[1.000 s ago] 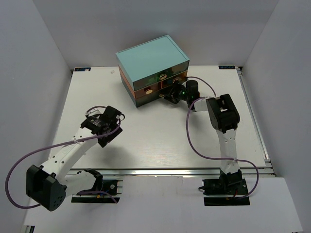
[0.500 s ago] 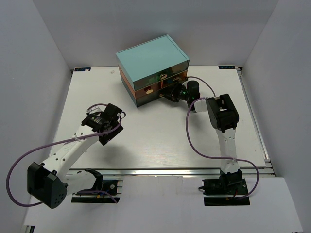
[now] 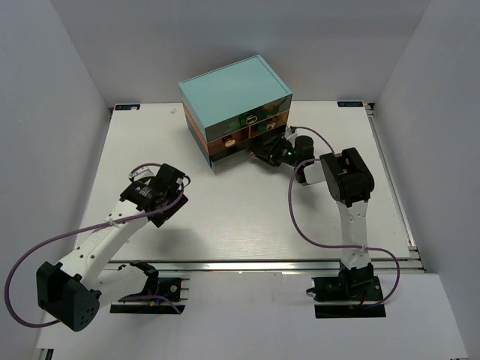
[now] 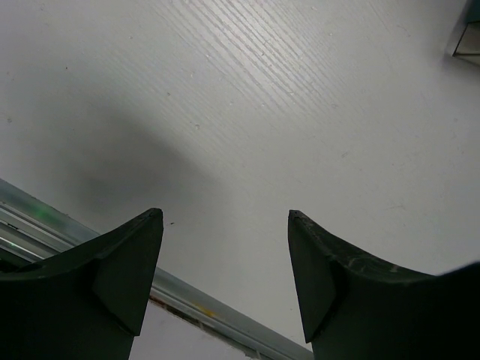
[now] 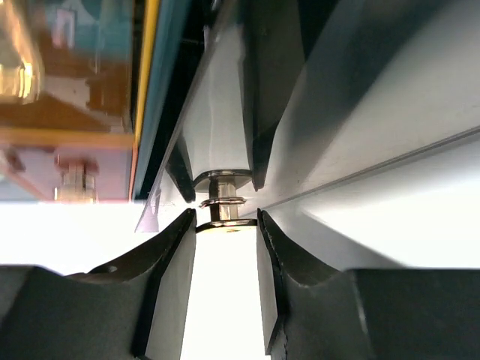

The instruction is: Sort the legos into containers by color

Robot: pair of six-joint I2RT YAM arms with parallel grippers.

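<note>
No legos show in any view. The light-teal-topped chest (image 3: 235, 96) stands at the back of the table, its teal and orange drawer fronts (image 3: 238, 137) facing me. My right gripper (image 3: 264, 154) is at the chest's wide bottom drawer. In the right wrist view the gripper (image 5: 223, 217) is shut on a pale drawer knob (image 5: 223, 285), with the knob's metal stem (image 5: 223, 201) just past the fingertips. My left gripper (image 3: 166, 201) hovers over bare table at the left. In the left wrist view it (image 4: 225, 219) is open and empty.
A metal rail (image 3: 262, 264) runs along the table's near edge and also shows in the left wrist view (image 4: 187, 296). White walls enclose the table on three sides. A corner of the chest (image 4: 469, 41) shows at the top right of the left wrist view.
My right gripper has drawn back slightly from the chest toward me, still on the knob. My left arm has barely moved over the left side of the table.
</note>
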